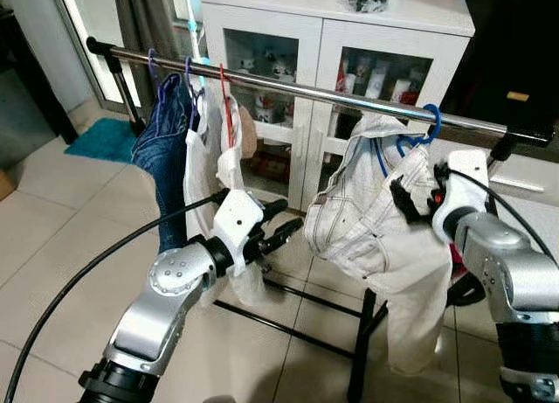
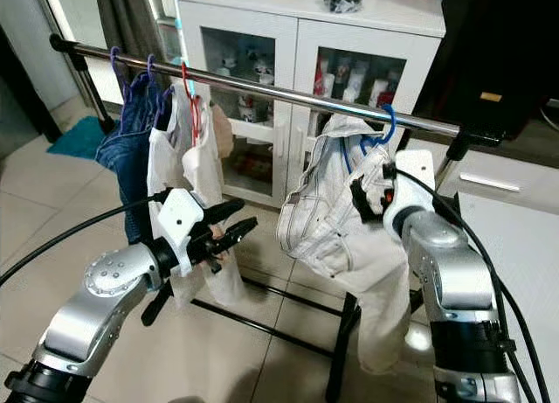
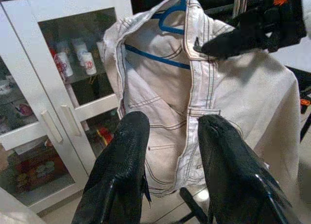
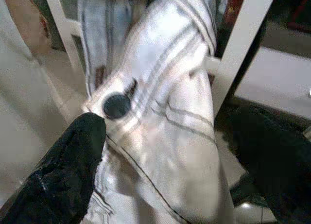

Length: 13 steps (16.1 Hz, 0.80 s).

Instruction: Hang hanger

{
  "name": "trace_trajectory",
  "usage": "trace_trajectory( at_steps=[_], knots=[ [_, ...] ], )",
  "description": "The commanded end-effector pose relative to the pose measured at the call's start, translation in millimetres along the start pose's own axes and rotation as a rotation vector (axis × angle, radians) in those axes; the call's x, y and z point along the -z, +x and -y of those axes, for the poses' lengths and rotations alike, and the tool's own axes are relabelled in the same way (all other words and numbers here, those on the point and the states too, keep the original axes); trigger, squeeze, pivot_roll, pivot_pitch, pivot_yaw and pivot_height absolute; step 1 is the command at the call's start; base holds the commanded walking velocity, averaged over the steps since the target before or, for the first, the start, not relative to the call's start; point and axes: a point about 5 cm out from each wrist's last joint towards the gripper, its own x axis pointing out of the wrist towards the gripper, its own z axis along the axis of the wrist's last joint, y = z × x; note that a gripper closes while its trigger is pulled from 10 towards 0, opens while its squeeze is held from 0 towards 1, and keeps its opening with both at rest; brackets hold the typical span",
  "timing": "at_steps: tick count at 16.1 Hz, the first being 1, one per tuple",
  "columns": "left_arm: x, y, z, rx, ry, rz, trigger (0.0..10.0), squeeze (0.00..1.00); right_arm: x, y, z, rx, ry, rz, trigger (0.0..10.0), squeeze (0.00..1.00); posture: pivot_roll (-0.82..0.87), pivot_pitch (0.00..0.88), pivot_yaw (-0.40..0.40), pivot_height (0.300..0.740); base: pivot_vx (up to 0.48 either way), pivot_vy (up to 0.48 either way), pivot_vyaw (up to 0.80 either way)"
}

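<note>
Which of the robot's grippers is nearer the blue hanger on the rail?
Right. The right gripper is against the white trousers just below the blue hanger; the left gripper hangs open, lower and apart.

Soft, even daylight brightens both eye views, strongest at upper left; shadows stay faint. The right wrist view is blurred, its edges dark.

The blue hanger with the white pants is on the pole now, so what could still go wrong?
1. The right gripper is right against the white pants; pulling away could snag the cloth and tug the blue hanger along or off the rail.
2. The pants look bunched unevenly on the hanger, so they might slip down.
3. The left gripper is open near the other hanging clothes and could brush them.
</note>
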Motion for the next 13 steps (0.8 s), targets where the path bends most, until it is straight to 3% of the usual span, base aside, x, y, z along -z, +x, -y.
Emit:
trace_trajectory(
  at_steps=[1,4,5,6,7,8,9,10,13],
  knots=[
    [-1,1.6,0.0,0.009,0.009,-0.003,10.0,0.0,-8,1.3,4.2,0.011,0.003,0.022,10.0,0.0,0.05,0.0,-0.02,0.74,0.0,0.0,0.0],
    [-1,1.8,0.1,0.014,0.01,-0.005,10.0,0.0,-9,9.4,7.1,-0.013,0.023,-0.008,10.0,0.0,0.05,0.0,-0.025,0.74,0.0,0.0,0.0],
    [-1,1.9,0.2,0.015,0.01,-0.005,10.0,0.0,-8,11.8,7.0,-0.024,0.041,-0.021,9.5,0.0,0.05,0.0,-0.028,0.74,0.0,0.0,0.0],
    [-1,2.1,0.3,0.016,0.012,-0.004,10.0,0.0,-6,14.9,6.4,-0.042,0.066,-0.034,5.4,0.0,0.06,0.0,-0.029,0.74,0.0,0.0,0.0],
    [-1,2.0,0.3,0.016,0.013,-0.005,10.0,0.0,-5,15.8,5.6,-0.053,0.082,-0.039,3.8,0.0,0.06,0.0,-0.029,0.74,0.0,0.0,0.0],
    [-1,1.8,0.3,0.017,0.014,-0.006,10.0,0.0,-4,16.9,4.7,-0.065,0.103,-0.045,3.8,0.0,0.06,0.0,-0.029,0.74,0.0,0.0,0.0],
    [-1,1.4,0.2,0.019,0.014,-0.007,10.0,0.0,-2,18.3,4.3,-0.078,0.121,-0.054,1.0,0.0,0.06,0.0,-0.03,0.74,0.0,0.0,0.0],
    [0,0.7,-0.1,0.021,0.014,-0.009,10.0,0.0,-1,20.4,4.8,-0.089,0.14,-0.068,0.0,0.0,0.06,0.0,-0.03,0.74,0.0,0.0,0.0],
    [-1,-1.0,2.4,0.083,0.0,-0.009,10.0,0.0,-1,23.7,7.5,-0.104,0.182,-0.086,0.0,0.0,0.06,0.0,-0.027,0.74,0.0,0.0,0.0]
  ],
)
